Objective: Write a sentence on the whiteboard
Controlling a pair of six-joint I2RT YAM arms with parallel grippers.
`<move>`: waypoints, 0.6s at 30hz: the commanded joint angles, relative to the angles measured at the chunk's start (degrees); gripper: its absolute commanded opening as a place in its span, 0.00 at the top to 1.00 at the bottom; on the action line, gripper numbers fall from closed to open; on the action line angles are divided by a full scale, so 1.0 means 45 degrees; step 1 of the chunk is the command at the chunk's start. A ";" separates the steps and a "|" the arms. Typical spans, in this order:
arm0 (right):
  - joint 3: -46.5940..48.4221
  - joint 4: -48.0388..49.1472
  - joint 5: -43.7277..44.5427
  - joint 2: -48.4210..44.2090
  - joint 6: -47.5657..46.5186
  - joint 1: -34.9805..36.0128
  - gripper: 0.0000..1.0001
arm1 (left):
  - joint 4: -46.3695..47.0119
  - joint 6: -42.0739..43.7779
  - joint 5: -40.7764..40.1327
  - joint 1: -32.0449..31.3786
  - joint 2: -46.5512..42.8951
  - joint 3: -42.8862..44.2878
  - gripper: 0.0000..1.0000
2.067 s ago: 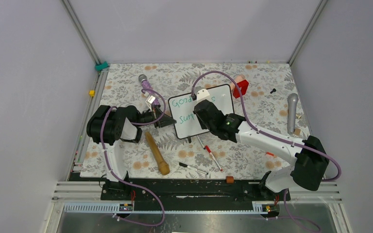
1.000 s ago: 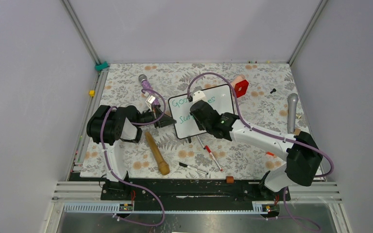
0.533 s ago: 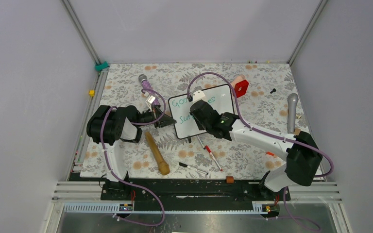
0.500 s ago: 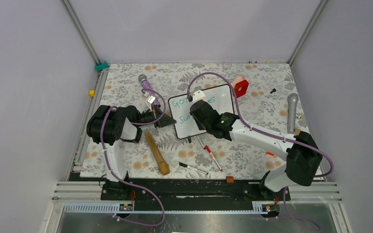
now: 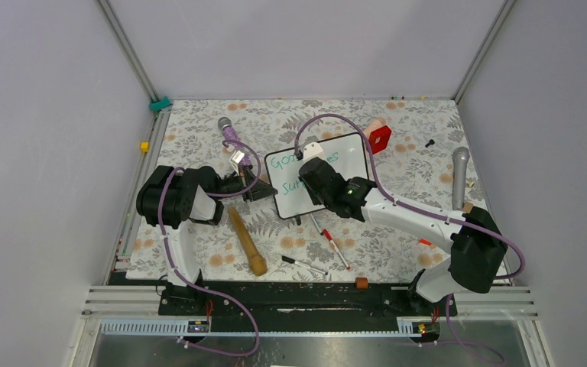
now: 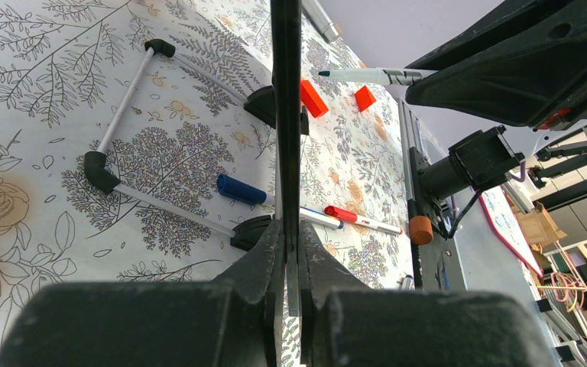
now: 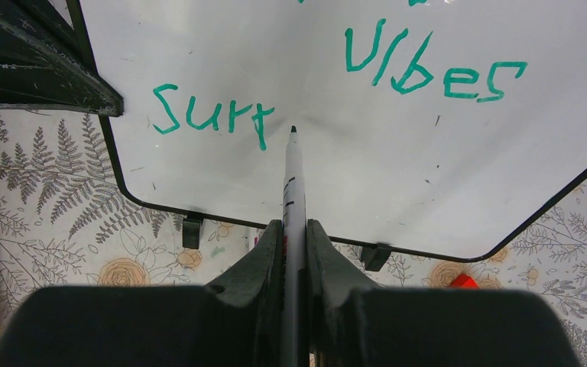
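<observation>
The whiteboard point(image 5: 351, 157) sat near the middle of the table point(image 5: 420, 176), one edge pinched by our left gripper point(image 6: 287, 252). The sentence point(image 7: 214, 116) had reached "Surf". Our right gripper point(image 7: 294, 238) clamped the marker point(image 7: 293, 180), its tip just beside the last letter.

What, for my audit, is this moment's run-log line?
left gripper shut on whiteboard | right gripper shut on marker | sentence: second line begun

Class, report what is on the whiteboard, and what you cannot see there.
The whiteboard bears the green sentence: "Vibes" above "Surf", the marker tip beside the last letter. The wrist view cuts off the first word.
</observation>
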 commanded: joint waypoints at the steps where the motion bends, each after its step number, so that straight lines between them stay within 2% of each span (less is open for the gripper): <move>1: 0.0591 0.0119 -0.0119 0.0060 -0.0021 -0.0101 1.00 | 0.0140 0.0522 0.0092 -0.0060 0.0316 0.0142 0.97; 18: 0.1007 -0.0215 0.0657 0.0614 -0.0020 -0.0101 1.00 | 0.0140 0.0526 0.0070 -0.0057 0.0327 0.0132 0.97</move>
